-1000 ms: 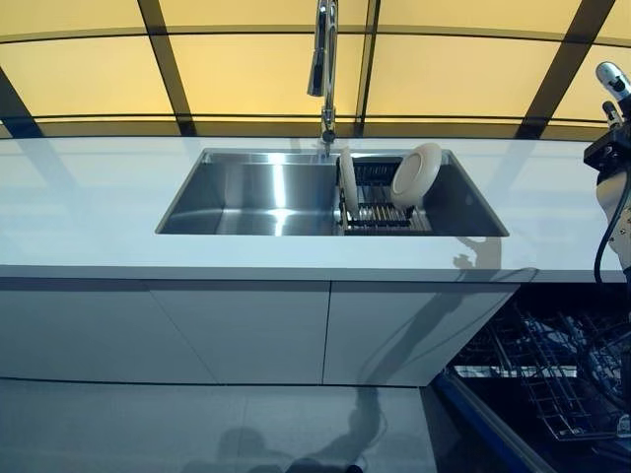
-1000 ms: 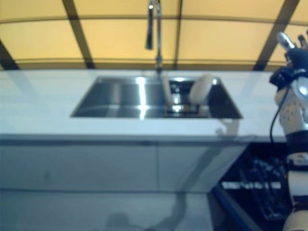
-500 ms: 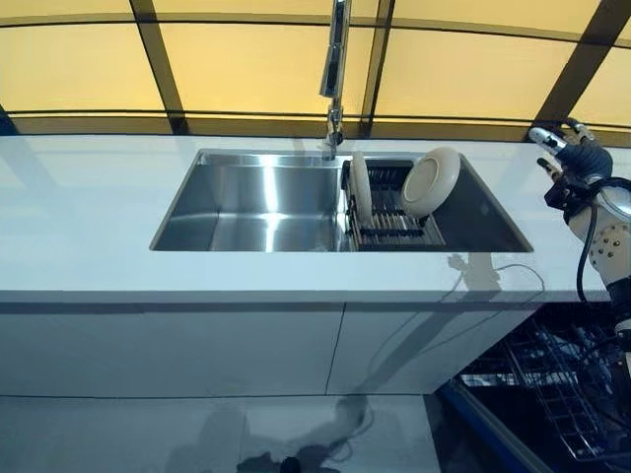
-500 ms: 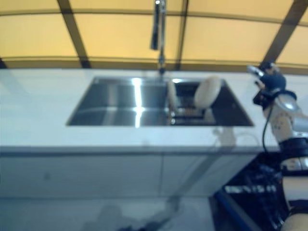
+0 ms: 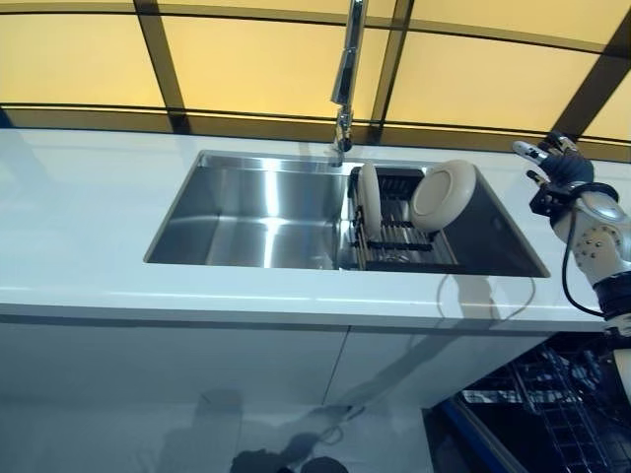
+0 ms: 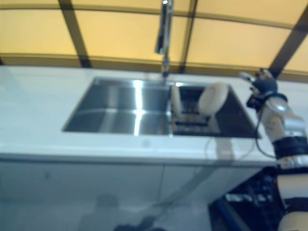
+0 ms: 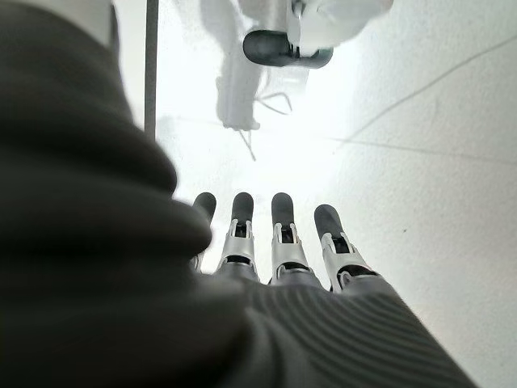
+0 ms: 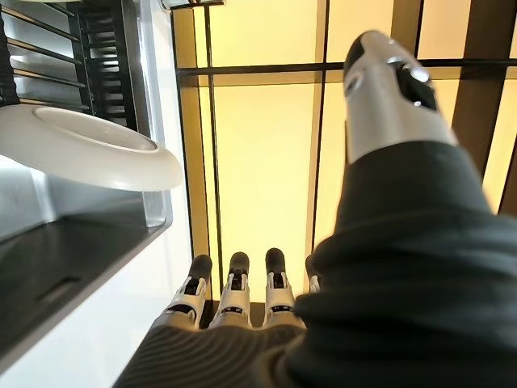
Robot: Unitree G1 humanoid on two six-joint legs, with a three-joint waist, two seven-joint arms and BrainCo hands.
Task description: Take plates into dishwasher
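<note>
Since the earlier frames, the right hand has been coming in from the right edge toward the sink, and it is now hovering over the white countertop just beyond the sink's right rim; the head camera has also shifted, so the whole scene is sitting differently in the picture.

Nearest, at the lower right below the counter edge, the open dishwasher's wire rack is showing, next to the white cabinet doors. The left hand is showing only in its own wrist view, hanging over the pale floor with its fingers straight and relaxed, grasping nothing.

Farther back, the stainless sink is lying sunk into the countertop. A dark dish rack is sitting in the sink's right part, and two white plates are standing in it: one plate on edge at the rack's left side, and a larger plate leaning tilted at the right side. The right hand is staying apart from both plates, its fingers extended and released, holding nothing; in its wrist view the larger plate is showing just past the fingertips.

Farthest, the faucet is rising behind the sink in front of yellow-lit window panels.
</note>
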